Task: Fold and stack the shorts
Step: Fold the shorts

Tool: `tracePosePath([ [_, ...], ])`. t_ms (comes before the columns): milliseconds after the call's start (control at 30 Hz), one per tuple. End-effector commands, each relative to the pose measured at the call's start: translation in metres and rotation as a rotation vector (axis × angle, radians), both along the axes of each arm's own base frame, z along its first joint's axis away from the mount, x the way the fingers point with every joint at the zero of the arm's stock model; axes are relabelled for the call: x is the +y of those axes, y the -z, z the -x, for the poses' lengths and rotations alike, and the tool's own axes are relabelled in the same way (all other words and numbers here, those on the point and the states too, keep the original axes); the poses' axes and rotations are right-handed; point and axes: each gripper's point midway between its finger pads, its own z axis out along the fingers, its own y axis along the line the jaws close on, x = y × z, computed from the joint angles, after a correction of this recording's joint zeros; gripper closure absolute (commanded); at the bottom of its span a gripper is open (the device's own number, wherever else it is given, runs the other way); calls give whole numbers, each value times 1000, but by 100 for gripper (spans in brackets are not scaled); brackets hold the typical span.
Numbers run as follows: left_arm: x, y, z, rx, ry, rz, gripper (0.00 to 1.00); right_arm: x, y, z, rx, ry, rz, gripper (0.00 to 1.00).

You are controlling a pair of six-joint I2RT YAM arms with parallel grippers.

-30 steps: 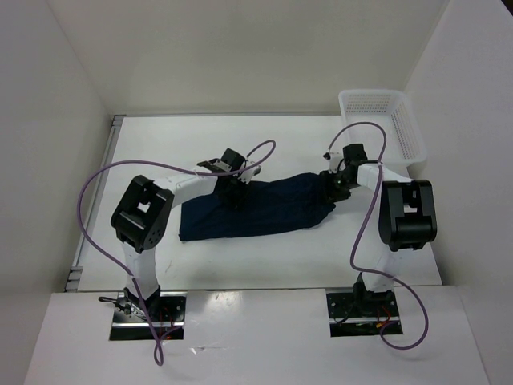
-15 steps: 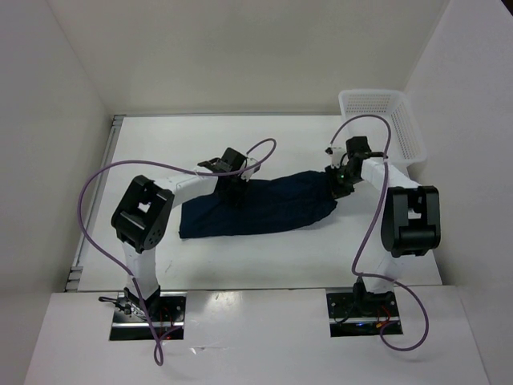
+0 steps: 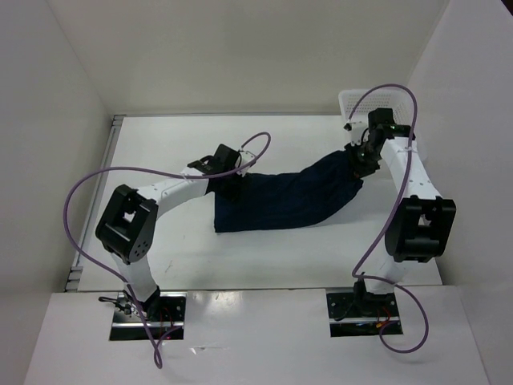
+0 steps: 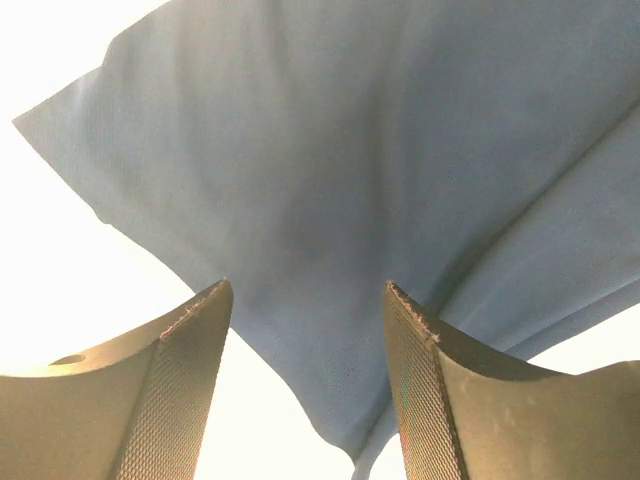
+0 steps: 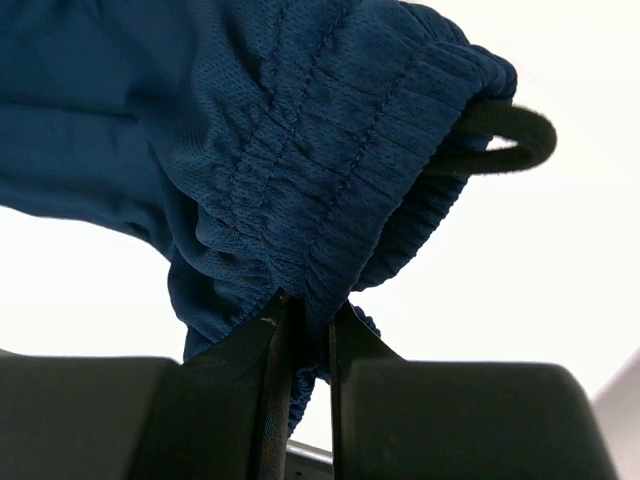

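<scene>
White walls close in a white table [image 3: 160, 152] on three sides, and a white mesh basket [image 3: 357, 100] stands at the far right corner.

The shorts [image 3: 280, 200] lie in the middle of the table, stretched out as one long dark blue strip. Their long axis runs on a diagonal, from the near left up to the far right, toward the basket.

The right gripper [image 3: 362, 163] is at the far right end of this strip. In the right wrist view its jaws are pressed together on the gathered waistband [image 5: 330, 150], with only a thin fold of cloth between them. A loop of black drawstring [image 5: 510, 135] sticks out beside it. This end is raised well clear of the table.

The left gripper [image 3: 231, 188] is over the other part of the shorts, near the leg end, at the far edge of the cloth. Its jaws are wide apart and pinch nothing. In the left wrist view the cloth spreads out ahead of the fingers [image 4: 190, 370], and its edge passes across the gap between them.

For the fold, I think the leg end must travel along the long axis toward the waistband. The left arm is clearly the nearer one to that end. The cloth is directly in front of its jaws, so it probably needs only to go down and close on the edge.
</scene>
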Motion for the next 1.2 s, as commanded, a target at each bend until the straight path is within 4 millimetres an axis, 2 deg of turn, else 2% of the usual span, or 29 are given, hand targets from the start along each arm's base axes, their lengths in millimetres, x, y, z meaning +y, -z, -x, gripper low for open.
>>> tracePosePath([
  [0, 8, 7, 5, -11, -12, -27, 31, -14, -39, -7, -62, 25, 56, 100],
  [100, 17, 13, 5, -5, -31, -39, 31, 0, -57, -27, -137, 36, 105, 100],
  [133, 27, 12, -3, -12, -61, -35, 31, 16, -71, -35, -187, 8, 108, 100],
  [200, 39, 17, -2, -4, -88, -40, 31, 30, -79, -42, -215, 17, 109, 100],
  [233, 47, 24, 2, 16, -99, -51, 31, 45, -83, -45, -236, -2, 104, 100],
  [300, 53, 27, 1, 21, -113, -43, 31, 59, -76, -50, -232, 8, 107, 100],
  [333, 55, 31, 4, 32, -113, -48, 31, 66, -71, -46, -217, 1, 102, 100],
  [400, 48, 30, 5, 39, -92, -16, 31, 79, -53, -48, -182, -3, 120, 100],
  [467, 42, 40, 10, 80, -69, 3, 31, 94, -46, -48, -172, -25, 124, 100],
  [500, 38, 39, 7, 81, -61, 15, 31, 99, -38, -48, -155, -24, 134, 100],
  [567, 35, 46, 5, 100, -55, 18, 32, 112, -39, -53, -169, -40, 133, 100],
  [600, 31, 46, 3, 103, -47, 31, 34, 129, -41, -54, -182, -60, 119, 100],
  [667, 27, 49, -2, 103, -42, 40, 40, 148, -46, -61, -211, -80, 109, 100],
  [700, 26, 50, -4, 103, -42, 40, 47, 166, -53, -61, -235, -104, 103, 100],
  [800, 23, 63, -9, 120, -42, 31, 59, 195, -50, -56, -235, -155, 90, 100],
  [833, 23, 66, -10, 126, -43, 28, 63, 199, -50, -55, -235, -164, 89, 100],
  [867, 26, 76, -12, 145, -53, 19, 74, 201, -49, -56, -233, -156, 85, 100],
  [900, 21, 71, -23, 126, -52, 29, 79, 201, -44, -57, -222, -149, 86, 100],
  [933, 29, 85, -18, 185, -67, 1, 84, 207, -48, -56, -232, -160, 80, 100],
  [967, 24, 83, -25, 179, -60, 15, 90, 212, -48, -54, -231, -163, 74, 100],
  [1000, 25, 83, -29, 184, -66, 23, 93, 214, -51, -54, -236, -166, 63, 100],
  [1033, 22, 80, -31, 180, -59, 36, 95, 227, -55, -49, -246, -196, 55, 100],
  [1133, 19, 76, -31, 180, -49, 55, 95, 248, -58, -38, -254, -238, 40, 100],
  [1167, 20, 79, -27, 189, -49, 51, 95, 249, -58, -37, -252, -230, 36, 100],
])
